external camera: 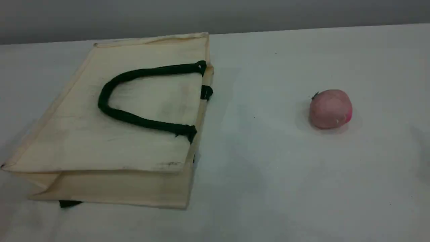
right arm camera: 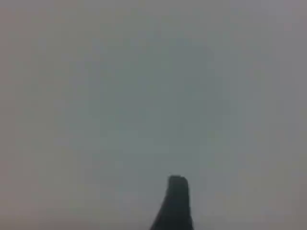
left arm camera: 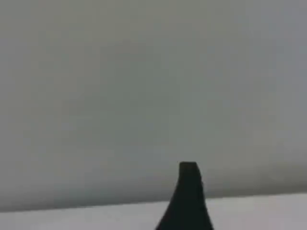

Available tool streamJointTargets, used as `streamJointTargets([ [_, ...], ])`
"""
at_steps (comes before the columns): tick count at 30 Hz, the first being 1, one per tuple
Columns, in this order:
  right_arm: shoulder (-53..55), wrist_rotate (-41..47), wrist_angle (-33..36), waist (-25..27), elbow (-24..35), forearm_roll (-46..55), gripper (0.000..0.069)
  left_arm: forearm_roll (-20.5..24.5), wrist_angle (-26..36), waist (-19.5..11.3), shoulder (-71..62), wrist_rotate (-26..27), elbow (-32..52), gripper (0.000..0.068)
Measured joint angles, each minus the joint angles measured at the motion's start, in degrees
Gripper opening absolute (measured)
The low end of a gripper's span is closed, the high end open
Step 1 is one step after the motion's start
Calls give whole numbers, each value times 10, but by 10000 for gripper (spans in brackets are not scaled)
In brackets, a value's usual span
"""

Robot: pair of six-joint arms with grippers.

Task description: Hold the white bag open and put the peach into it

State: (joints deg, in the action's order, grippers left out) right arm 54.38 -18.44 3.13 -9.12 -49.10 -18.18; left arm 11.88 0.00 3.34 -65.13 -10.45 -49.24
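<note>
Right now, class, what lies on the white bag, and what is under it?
A green rope handle lies looped on top of the bag. A dark green bit pokes out under its near left corner; the rest beneath is covered.

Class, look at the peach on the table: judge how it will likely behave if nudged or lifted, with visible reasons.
The peach looks round and sits free on the flat table, so a nudge would probably roll it. It is far smaller than the white bag, so likely light to lift.
</note>
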Motion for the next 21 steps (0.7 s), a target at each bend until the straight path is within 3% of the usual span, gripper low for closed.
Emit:
streamJointTargets([
  [14,145,-2,-5,0,-6,-11,580,-3,174,61,-214,10,-119,550],
  [21,195,2,18,0,-7,-20,580,-74,210,62,-302,8,-164,550],
])
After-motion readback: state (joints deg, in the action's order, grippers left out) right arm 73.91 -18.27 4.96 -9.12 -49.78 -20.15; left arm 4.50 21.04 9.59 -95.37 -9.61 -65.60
